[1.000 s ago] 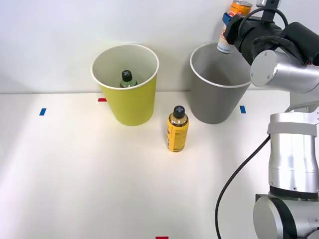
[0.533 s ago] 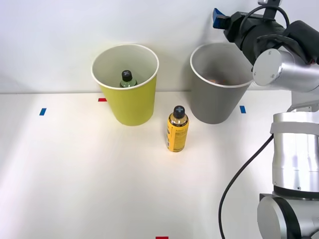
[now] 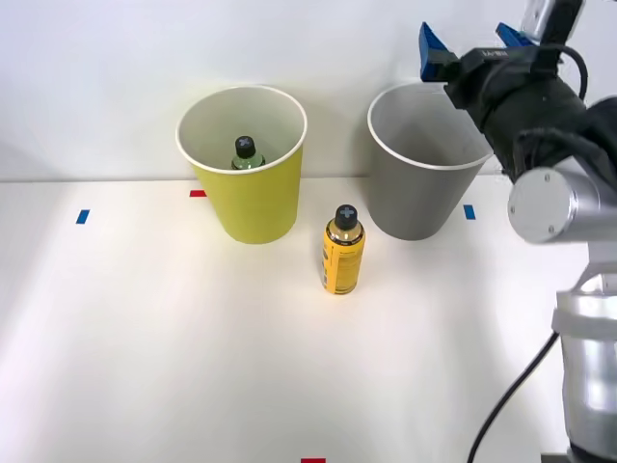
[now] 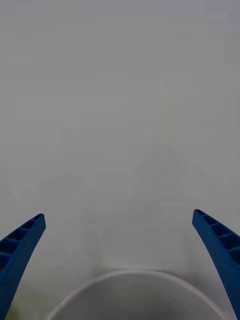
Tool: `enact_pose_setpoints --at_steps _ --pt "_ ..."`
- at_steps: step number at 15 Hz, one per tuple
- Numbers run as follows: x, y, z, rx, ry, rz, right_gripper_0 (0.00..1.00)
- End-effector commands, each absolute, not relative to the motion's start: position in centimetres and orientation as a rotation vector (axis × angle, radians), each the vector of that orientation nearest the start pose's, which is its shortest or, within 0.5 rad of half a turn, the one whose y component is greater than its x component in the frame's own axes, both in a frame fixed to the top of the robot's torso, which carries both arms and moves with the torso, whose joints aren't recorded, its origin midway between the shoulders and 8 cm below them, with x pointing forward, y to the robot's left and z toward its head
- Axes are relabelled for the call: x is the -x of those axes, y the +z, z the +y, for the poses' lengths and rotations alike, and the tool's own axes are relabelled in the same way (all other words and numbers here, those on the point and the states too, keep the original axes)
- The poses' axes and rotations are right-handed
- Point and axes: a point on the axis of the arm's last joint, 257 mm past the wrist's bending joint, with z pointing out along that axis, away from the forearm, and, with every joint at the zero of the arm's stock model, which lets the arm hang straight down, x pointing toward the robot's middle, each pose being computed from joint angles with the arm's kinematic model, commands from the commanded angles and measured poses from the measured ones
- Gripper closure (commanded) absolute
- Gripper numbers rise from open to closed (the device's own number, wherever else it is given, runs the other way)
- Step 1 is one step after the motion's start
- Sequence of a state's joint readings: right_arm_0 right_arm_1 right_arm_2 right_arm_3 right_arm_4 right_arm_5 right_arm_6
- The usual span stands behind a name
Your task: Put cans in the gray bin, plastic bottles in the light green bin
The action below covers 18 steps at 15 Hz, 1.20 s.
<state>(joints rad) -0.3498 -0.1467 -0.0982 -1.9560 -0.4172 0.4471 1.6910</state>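
While the right gripper (image 3: 469,43) hangs wide open and empty, upper right over the gray bin (image 3: 416,183), a green bottle (image 3: 247,154) sits in the light green bin (image 3: 253,198).

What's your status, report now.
Right gripper open, empty, above the round gray wastebasket. Small green-tinted bottle inside the round yellow-green wastebasket. Yellow black-capped bottle upright on the white table between bins; path clear.
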Motion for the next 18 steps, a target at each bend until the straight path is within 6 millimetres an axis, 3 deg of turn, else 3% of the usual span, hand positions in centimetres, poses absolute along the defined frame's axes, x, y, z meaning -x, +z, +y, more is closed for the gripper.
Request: enact_pose_setpoints --at_steps 1,6,8,18 --pt "-53.8 5.6 -19.0 0.085 0.226 1.188 0.00" --pt "-49.8 4.4 -21.2 0.041 0.187 1.122 0.00" --pt "-48.0 3.0 -22.0 0.010 0.184 1.090 0.00" --pt "-39.9 -8.4 -25.0 -0.009 0.089 1.199 0.00"
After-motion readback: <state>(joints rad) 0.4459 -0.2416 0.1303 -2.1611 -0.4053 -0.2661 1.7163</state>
